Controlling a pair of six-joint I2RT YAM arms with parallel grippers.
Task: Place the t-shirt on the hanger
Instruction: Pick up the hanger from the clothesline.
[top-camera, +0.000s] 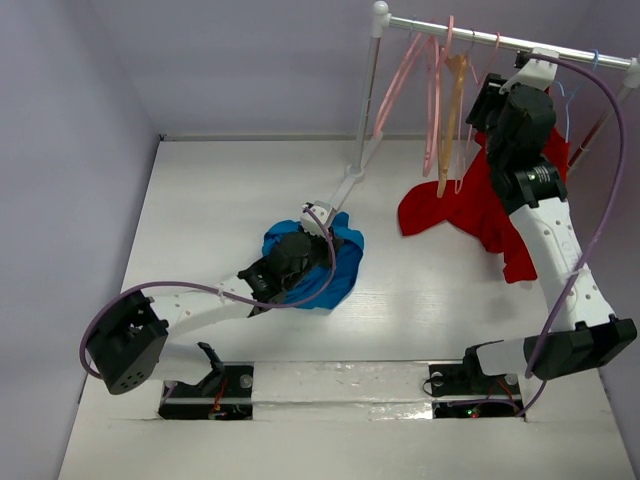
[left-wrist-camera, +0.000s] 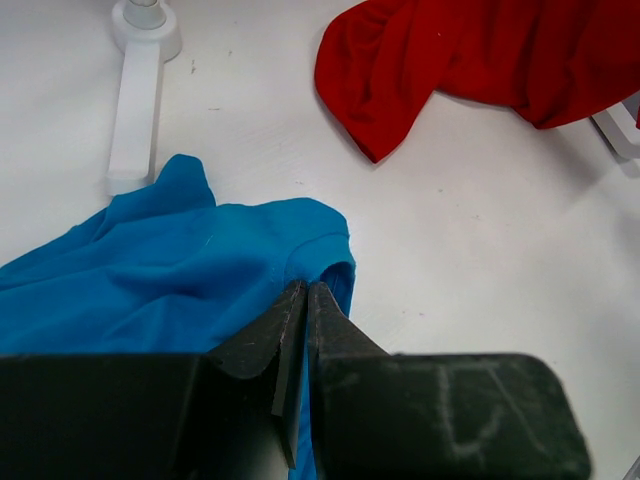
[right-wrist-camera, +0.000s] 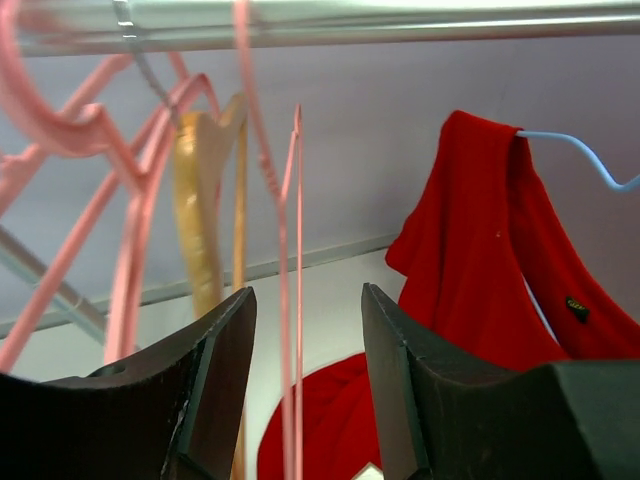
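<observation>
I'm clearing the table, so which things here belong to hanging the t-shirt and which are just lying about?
For the job: blue t-shirt, thin pink hanger at the right gripper.
Lying about: red garment, tan wooden hanger, pale blue hanger.

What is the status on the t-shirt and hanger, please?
Left gripper shut on t-shirt, held above table. Right gripper open around pink hanger on rail. Red garment close beside.

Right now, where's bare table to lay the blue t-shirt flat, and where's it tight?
Bare: the far-left table between the side wall and the t-shirt; also the strip between the t-shirt and the red garment. Crowded: under the rail, where pink hangers, the red garment and the right arm bunch together.
</observation>
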